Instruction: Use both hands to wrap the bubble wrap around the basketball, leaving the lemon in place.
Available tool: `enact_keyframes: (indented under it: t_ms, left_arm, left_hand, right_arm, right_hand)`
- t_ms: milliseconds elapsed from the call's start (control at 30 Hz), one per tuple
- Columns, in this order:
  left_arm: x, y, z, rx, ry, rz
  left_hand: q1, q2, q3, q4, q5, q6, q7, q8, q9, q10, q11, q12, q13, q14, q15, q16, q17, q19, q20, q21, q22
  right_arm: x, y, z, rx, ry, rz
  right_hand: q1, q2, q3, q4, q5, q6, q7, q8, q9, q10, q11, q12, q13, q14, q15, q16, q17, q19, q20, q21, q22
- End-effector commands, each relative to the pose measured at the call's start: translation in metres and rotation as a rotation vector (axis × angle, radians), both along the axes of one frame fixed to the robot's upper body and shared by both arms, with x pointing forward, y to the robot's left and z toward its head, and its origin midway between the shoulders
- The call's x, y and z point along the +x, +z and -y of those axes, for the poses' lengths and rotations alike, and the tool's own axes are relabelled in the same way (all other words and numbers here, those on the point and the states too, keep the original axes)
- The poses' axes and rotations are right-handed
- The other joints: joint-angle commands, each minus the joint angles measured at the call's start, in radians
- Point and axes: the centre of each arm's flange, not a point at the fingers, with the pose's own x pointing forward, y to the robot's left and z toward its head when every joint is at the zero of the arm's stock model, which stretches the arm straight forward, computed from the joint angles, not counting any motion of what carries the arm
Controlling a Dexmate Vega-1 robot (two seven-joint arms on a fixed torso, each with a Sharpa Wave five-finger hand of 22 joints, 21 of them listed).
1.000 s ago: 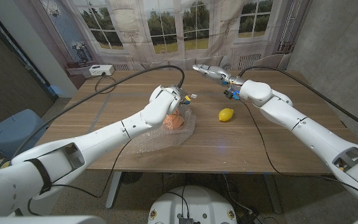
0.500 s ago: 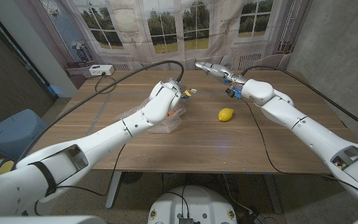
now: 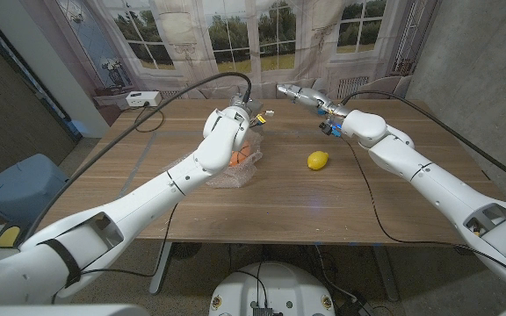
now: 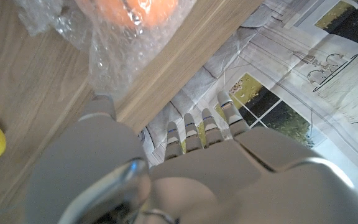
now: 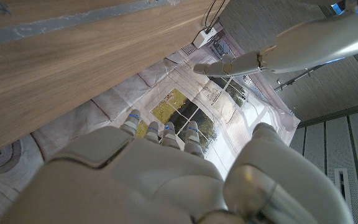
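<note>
1 small orange basketball, half hidden under 1 crumpled sheet of bubble wrap. 1 lemon. 1 wooden table. 2 robot hands: left hand, right hand. 1 white box-like device at the far left corner, perhaps a projector, too small to tell. 2 black cables across the tabletop, possibly more behind the arms.

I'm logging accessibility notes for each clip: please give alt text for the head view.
An orange basketball sits in crumpled clear bubble wrap on a wooden table, partly hidden by the left hand above it. A yellow lemon lies apart; the right hand hovers beyond.
</note>
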Motion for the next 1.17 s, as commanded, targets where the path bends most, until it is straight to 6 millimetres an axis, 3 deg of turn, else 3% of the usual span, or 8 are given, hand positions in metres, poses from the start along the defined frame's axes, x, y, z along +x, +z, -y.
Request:
enact_keyframes:
  t_ms: [33,200,333,567,800,900,1000,1167]
  left_arm:
    - [-0.031,0.021,-0.031,-0.296,-0.189,0.167]
    - [-0.037,0.021,-0.049,-0.427,-0.288,0.201]
    - [-0.040,0.019,-0.064,-0.519,-0.363,0.205]
    - [-0.039,0.006,-0.094,-0.681,-0.520,0.182]
    - [-0.034,-0.010,-0.124,-0.865,-0.680,0.143]
    - [-0.033,-0.018,-0.134,-0.910,-0.708,0.125]
    - [-0.032,-0.027,-0.142,-0.951,-0.708,0.117]
    - [-0.026,-0.040,-0.154,-1.053,-0.714,0.092]
  left_hand:
    - [-0.018,0.008,-0.006,0.006,0.004,0.007,0.009,0.003,-0.001,0.013,0.010,0.010,-0.001,0.007,0.009,0.010,-0.001,-0.011,0.003,-0.006,0.003]
    - [-0.031,0.010,-0.009,0.009,0.004,-0.026,-0.001,-0.009,-0.004,-0.017,0.011,0.001,-0.010,-0.003,0.013,0.007,-0.009,-0.007,0.003,-0.016,0.003]
    - [-0.056,0.013,-0.016,0.014,0.003,-0.111,-0.025,-0.024,-0.010,-0.062,0.008,-0.008,-0.032,-0.031,0.022,0.002,-0.022,-0.012,0.004,-0.042,0.003]
    - [-0.122,0.019,-0.037,0.038,0.003,-0.197,-0.049,-0.024,-0.016,-0.145,0.011,-0.018,-0.065,-0.092,0.042,-0.005,-0.029,-0.037,0.004,-0.084,0.003]
    - [-0.163,0.021,-0.050,0.054,0.003,-0.200,-0.055,-0.015,-0.018,-0.160,0.015,-0.011,-0.085,-0.119,0.053,-0.004,-0.032,-0.060,0.003,-0.110,0.003]
    - [-0.195,0.041,-0.054,0.071,0.003,-0.181,-0.060,-0.006,-0.020,-0.162,0.015,-0.006,-0.102,-0.134,0.061,-0.002,-0.033,-0.080,0.003,-0.131,0.004]
    - [-0.204,0.046,-0.054,0.076,0.004,-0.179,-0.062,-0.006,-0.020,-0.167,0.013,-0.007,-0.108,-0.144,0.064,-0.004,-0.034,-0.089,0.003,-0.139,0.004]
    - [-0.224,0.063,-0.054,0.088,0.004,-0.191,-0.069,-0.011,-0.021,-0.174,0.011,-0.006,-0.120,-0.152,0.066,-0.002,-0.034,-0.105,0.003,-0.154,0.005]
  right_arm:
    - [-0.002,0.001,0.004,0.042,-0.016,0.029]
    - [-0.004,-0.001,0.006,0.070,-0.023,0.044]
    - [-0.003,-0.004,0.010,0.106,-0.018,0.048]
    - [-0.002,-0.006,0.022,0.207,-0.038,0.083]
    - [0.000,-0.004,0.041,0.323,-0.055,0.114]
    - [-0.001,-0.003,0.055,0.388,-0.118,0.144]
    - [0.001,-0.003,0.069,0.450,-0.187,0.162]
    - [0.004,-0.011,0.073,0.518,-0.181,0.158]
  right_hand:
    - [0.000,0.006,0.000,-0.005,0.004,0.004,-0.007,0.007,0.001,0.009,0.000,0.008,0.001,-0.032,0.004,0.008,-0.003,-0.082,0.004,-0.001,0.002]
    - [0.000,0.006,-0.001,-0.007,0.005,0.010,-0.006,0.010,0.001,0.015,0.001,0.012,0.000,-0.027,-0.008,0.011,-0.007,-0.064,0.000,0.002,0.002]
    - [0.002,0.008,-0.003,-0.012,0.007,0.017,-0.009,0.012,0.000,0.018,0.002,0.013,-0.002,-0.030,-0.033,0.009,-0.018,-0.024,-0.013,0.008,0.001]
    - [0.001,0.006,-0.007,-0.016,0.008,0.047,-0.039,0.021,0.000,0.014,-0.004,0.012,-0.004,-0.049,-0.018,0.002,-0.030,-0.023,-0.017,-0.002,0.000]
    - [-0.004,-0.003,-0.015,-0.021,0.011,0.068,-0.038,0.024,-0.001,0.029,-0.006,0.017,-0.006,-0.038,-0.044,0.007,-0.043,0.009,-0.019,-0.002,-0.001]
    - [-0.010,-0.009,-0.022,-0.022,0.014,0.093,-0.031,0.029,-0.001,0.044,-0.003,0.022,-0.007,-0.065,-0.062,-0.001,-0.053,0.004,-0.033,-0.013,-0.001]
    - [-0.016,-0.009,-0.027,-0.023,0.019,0.121,-0.021,0.032,-0.001,0.063,-0.010,0.026,-0.009,-0.096,-0.086,-0.008,-0.067,-0.036,-0.052,-0.040,0.000]
    - [-0.018,-0.005,-0.030,-0.025,0.024,0.133,-0.014,0.030,-0.002,0.083,-0.013,0.029,-0.010,-0.083,-0.112,0.001,-0.082,-0.012,-0.050,-0.041,0.000]
